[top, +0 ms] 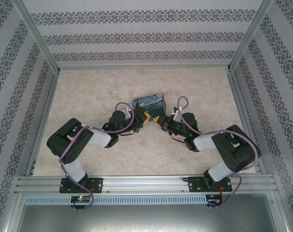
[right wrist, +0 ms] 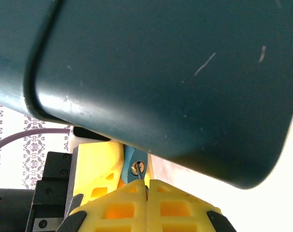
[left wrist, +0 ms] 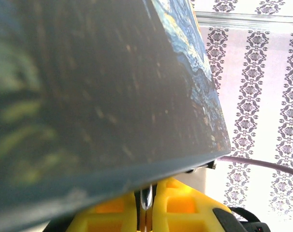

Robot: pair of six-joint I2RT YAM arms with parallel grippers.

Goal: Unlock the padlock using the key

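Note:
In the right wrist view, the small blue-teal padlock (right wrist: 131, 160) sits just under the dark box (right wrist: 166, 77), pinched between my left gripper's yellow fingers (right wrist: 95, 157). My right gripper (right wrist: 146, 189) is shut on the thin grey key (right wrist: 140, 178), whose tip sits in the padlock's brass keyhole. In the left wrist view, my left gripper (left wrist: 146, 209) is shut on a shiny metal part, apparently the padlock's shackle (left wrist: 146, 197), below the box's edge. From above, the left gripper (top: 145, 116) and right gripper (top: 157, 121) meet tip to tip at the near side of the box (top: 149, 103).
The box has a blue-yellow swirly painted lid (left wrist: 195, 53) and stands mid-table, close behind both grippers. The tabletop (top: 88, 92) is pale marble, ringed by patterned walls (top: 137, 38) and a metal frame. Purple cables (top: 183, 104) loop over both wrists.

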